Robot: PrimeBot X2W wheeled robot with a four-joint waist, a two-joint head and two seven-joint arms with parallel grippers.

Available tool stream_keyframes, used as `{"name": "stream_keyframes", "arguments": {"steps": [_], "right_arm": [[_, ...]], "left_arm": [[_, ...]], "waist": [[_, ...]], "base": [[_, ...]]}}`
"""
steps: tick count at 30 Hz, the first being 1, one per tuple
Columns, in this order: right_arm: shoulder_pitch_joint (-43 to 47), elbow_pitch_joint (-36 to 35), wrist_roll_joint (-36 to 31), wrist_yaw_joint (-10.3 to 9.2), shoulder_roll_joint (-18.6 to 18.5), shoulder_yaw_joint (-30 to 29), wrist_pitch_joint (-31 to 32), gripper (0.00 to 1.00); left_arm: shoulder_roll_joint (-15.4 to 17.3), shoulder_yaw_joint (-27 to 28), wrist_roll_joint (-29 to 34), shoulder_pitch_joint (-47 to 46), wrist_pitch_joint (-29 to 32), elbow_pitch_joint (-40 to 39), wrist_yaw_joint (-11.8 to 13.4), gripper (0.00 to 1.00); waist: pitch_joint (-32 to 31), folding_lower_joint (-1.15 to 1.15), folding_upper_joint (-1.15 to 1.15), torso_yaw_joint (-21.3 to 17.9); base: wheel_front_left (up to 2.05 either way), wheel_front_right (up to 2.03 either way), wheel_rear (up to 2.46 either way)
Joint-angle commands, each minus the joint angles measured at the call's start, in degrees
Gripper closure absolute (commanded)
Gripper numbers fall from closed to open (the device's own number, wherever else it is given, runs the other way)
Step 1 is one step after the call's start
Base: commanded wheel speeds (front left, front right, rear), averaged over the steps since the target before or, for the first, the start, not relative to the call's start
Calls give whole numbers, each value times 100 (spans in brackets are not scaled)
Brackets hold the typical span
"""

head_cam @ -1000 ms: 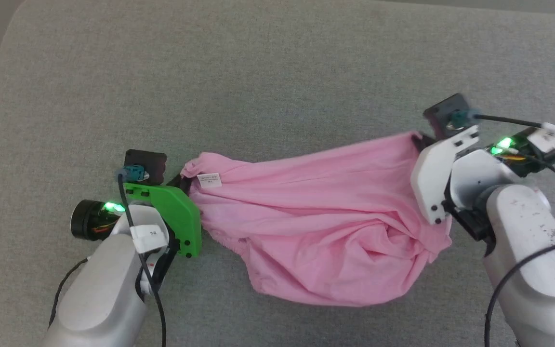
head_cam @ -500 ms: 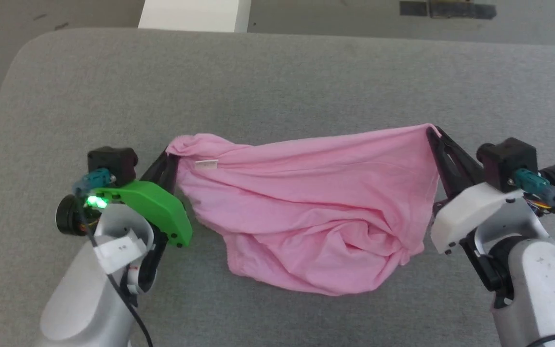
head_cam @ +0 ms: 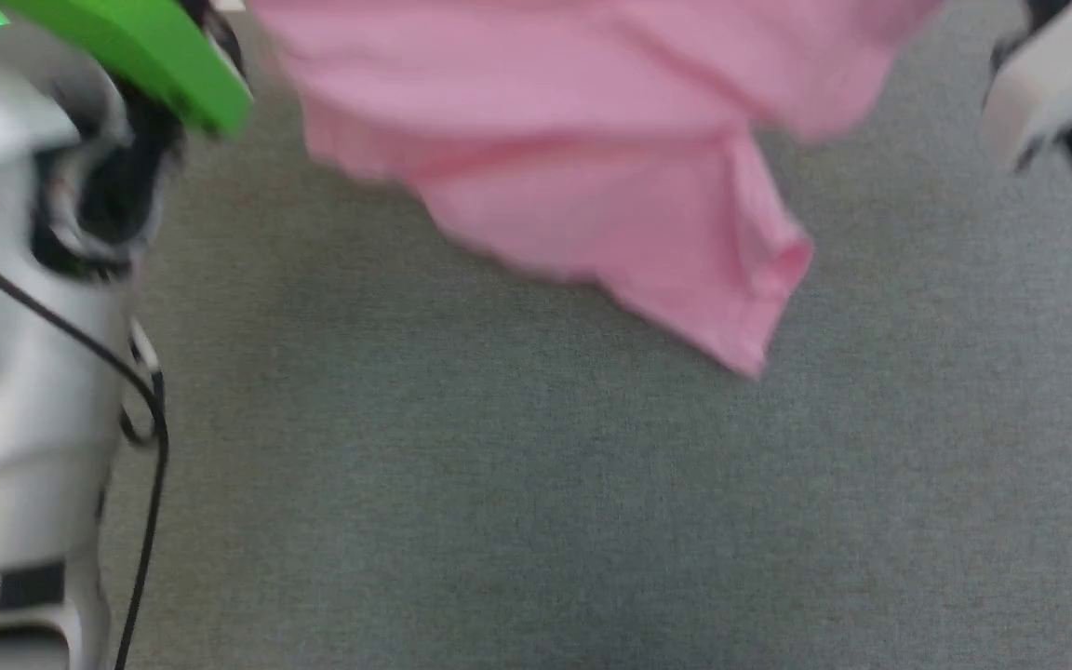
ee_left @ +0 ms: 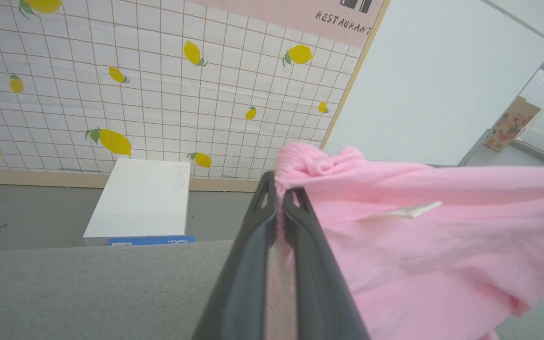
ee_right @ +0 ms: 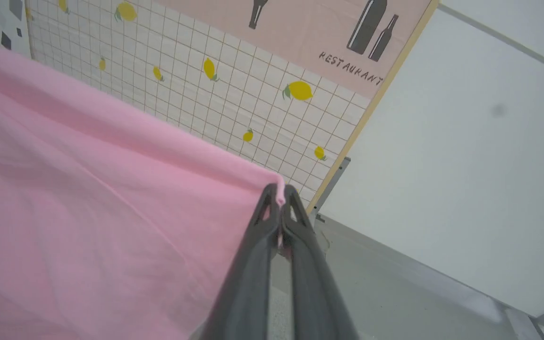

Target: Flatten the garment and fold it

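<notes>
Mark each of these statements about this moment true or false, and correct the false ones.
1. The left gripper is shut on the pink garment. True.
2. The right gripper is open and holds nothing. False: it is shut on an edge of the garment.
3. The garment lies flat and folded on the grey surface. False: it is held up between the two grippers, unfolded, with a corner hanging down.
4. A small white label shows on the garment near the left gripper. True.
5. The wall behind carries a lemon pattern. True.
</notes>
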Motion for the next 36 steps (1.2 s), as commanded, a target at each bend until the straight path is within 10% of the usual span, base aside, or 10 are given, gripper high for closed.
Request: {"name": "stream_keyframes", "arguments": {"steps": [1,17,27,36], "right_arm": [[-440,189,30,-9,-31,43,-43,100],[-3463,2066,-648,-9,269,172,-1410,100],[-1088,1995,971,-9,-120,1423,-1025,100],[1862,464,1828,-9,-620,1356,-496,100]], "left_arm": [[-26,142,-28,-389,-18,92,108,100],[-351,682,203,-2863,-1376,1329,371,100],[-180,82,-21,-476,-650,1633,-189,100],[-8,-30,-638,2611,70,76,-27,100]], "waist": [[602,0,0,-284],[1555,0,0,-469],[982,0,0,-292],[144,0,0,-181]], "base": [[0,0,0],[0,0,0],[0,0,0],[0,0,0]]}}
